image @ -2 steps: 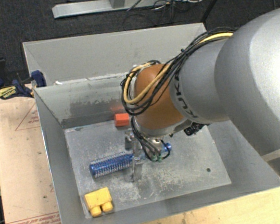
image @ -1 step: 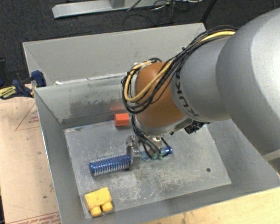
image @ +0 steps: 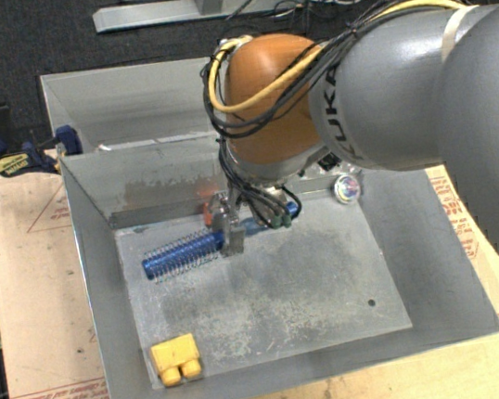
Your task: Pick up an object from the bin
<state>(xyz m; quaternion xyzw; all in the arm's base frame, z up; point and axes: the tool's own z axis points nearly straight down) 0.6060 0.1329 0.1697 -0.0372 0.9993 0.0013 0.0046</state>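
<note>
A blue hairbrush (image: 183,252) with bristles lies on the bin floor at the left centre, its handle pointing right. My gripper (image: 228,228) hangs below the orange cover, right at the brush's handle end, its fingers touching or just over it. A small orange-red thing (image: 207,208) sits just behind the gripper near the back wall. A yellow toy block (image: 176,359) rests at the front left corner.
A round shiny silver piece (image: 347,188) lies at the back right, beside the arm. The big grey arm covers the bin's upper right. Open floor spreads across the middle and front right.
</note>
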